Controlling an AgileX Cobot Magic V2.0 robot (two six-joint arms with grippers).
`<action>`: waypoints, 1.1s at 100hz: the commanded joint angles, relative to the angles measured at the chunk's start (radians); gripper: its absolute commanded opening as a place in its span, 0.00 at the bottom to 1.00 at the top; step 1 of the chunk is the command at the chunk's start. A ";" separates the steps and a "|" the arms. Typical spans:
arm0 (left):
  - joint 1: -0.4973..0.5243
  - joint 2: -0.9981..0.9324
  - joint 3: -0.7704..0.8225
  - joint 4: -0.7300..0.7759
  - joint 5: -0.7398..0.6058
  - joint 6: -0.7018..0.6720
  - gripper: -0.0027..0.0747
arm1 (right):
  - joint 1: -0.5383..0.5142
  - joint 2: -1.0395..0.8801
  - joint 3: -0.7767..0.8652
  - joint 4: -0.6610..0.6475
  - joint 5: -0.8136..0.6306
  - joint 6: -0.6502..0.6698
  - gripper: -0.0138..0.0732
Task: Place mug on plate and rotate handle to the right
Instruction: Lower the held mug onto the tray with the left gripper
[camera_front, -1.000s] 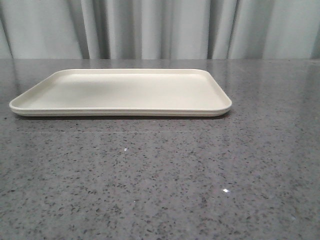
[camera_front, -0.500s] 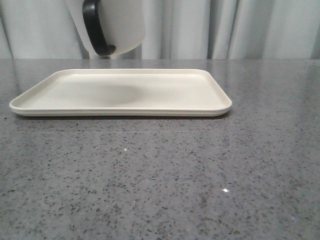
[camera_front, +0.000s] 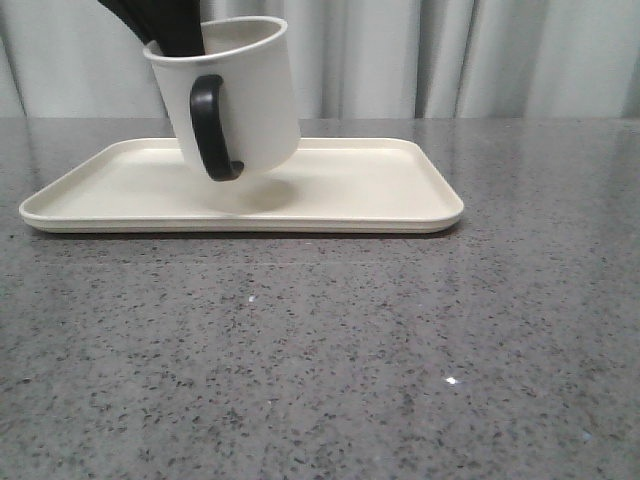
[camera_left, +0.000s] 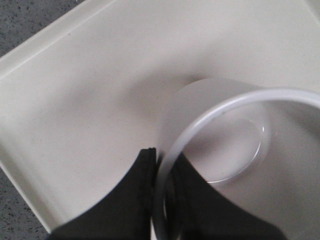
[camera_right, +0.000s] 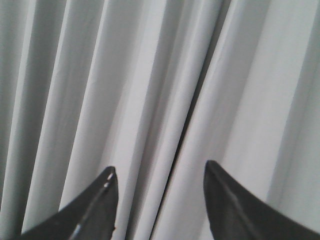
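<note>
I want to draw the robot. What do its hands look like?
Both grippers are black. The right gripper has two pointed, wedge-shaped fingers with smooth faces. The left gripper has the same dark, matte fingers. No cables or markings show.

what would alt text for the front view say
A white cylindrical mug with a glossy black loop handle facing the camera hangs tilted just above a large cream-white rectangular tray, gripped at its rim by the left claw. The tray sits on a speckled grey stone table before pale curtains.
</note>
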 joint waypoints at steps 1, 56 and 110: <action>-0.008 -0.033 -0.032 -0.032 0.002 -0.004 0.01 | 0.000 0.003 -0.034 0.009 -0.018 -0.007 0.62; -0.017 -0.005 -0.032 -0.042 0.012 -0.004 0.01 | 0.000 0.003 -0.034 0.009 -0.007 -0.007 0.62; -0.017 0.009 -0.032 -0.056 0.012 -0.004 0.01 | 0.000 0.003 -0.034 0.009 -0.005 -0.007 0.62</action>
